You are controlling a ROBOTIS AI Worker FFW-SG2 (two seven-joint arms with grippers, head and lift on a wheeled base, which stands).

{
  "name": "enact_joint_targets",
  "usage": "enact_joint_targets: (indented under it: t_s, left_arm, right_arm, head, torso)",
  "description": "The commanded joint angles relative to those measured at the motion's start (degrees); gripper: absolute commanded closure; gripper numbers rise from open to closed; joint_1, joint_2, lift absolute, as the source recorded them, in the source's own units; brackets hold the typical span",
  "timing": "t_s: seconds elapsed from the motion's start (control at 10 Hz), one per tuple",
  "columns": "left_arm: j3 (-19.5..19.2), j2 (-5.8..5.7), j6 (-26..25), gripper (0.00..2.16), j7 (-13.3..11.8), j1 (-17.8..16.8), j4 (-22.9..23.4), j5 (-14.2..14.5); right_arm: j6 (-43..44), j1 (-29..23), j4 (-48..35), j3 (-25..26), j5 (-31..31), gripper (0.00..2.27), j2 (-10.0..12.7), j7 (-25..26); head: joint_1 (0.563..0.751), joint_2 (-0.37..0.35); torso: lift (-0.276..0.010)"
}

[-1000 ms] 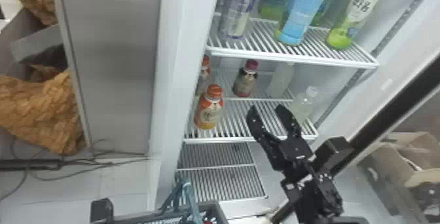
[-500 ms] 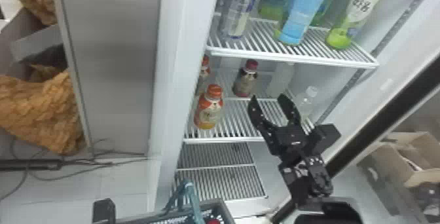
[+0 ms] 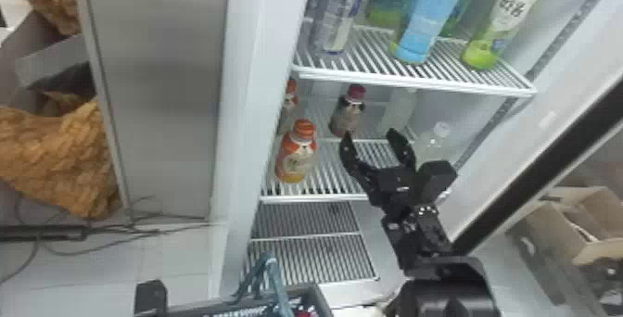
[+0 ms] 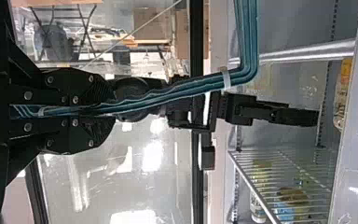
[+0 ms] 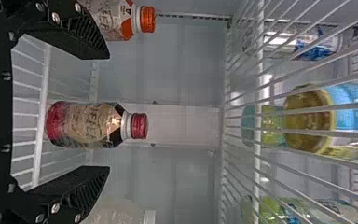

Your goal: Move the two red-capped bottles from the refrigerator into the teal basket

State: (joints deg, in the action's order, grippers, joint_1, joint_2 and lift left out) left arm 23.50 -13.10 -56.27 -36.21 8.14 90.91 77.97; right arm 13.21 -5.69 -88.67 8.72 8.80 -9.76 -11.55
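Right jaws, apart, have neared the red-capped bottle (image 5: 91,123), so grasping looks next; left jaws clamp the teal handle (image 4: 196,87).

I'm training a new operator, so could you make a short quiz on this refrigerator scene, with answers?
1. Which of these is the left gripper holding? a) an orange-capped bottle; b) the teal handle; c) a cardboard box.

2. True or false: the right gripper has its jaws open, with the shelf's red-capped bottle lying between them in the right wrist view but not gripped.

3. Fill in the blank: in the head view, the front orange-capped bottle stands to the ____ of that red-capped bottle.

Key: 1 b; 2 true; 3 left.
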Motion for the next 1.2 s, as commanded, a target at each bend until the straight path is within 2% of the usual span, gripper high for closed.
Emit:
enact_joint_targets:
  t_s: [0.0,1.1]
  left_arm:
    - [0.3,0.0,0.0,1.08,0.0,-0.1,0.0,0.2]
    - [1.3,-0.09,0.0,1.08,0.1,-0.7,0.0,0.9]
  right_arm:
    - [0.0,2.0,2.7,-0.8,0.0,0.12,-0.3,0.3]
    - [-0.1,13.6,16.3,-3.6,-2.1,0.07,-0.7,4.7]
  head:
    - [0.695,-0.35]
    - [0.695,-0.35]
  torso:
    - [-0.228]
    - [-0.228]
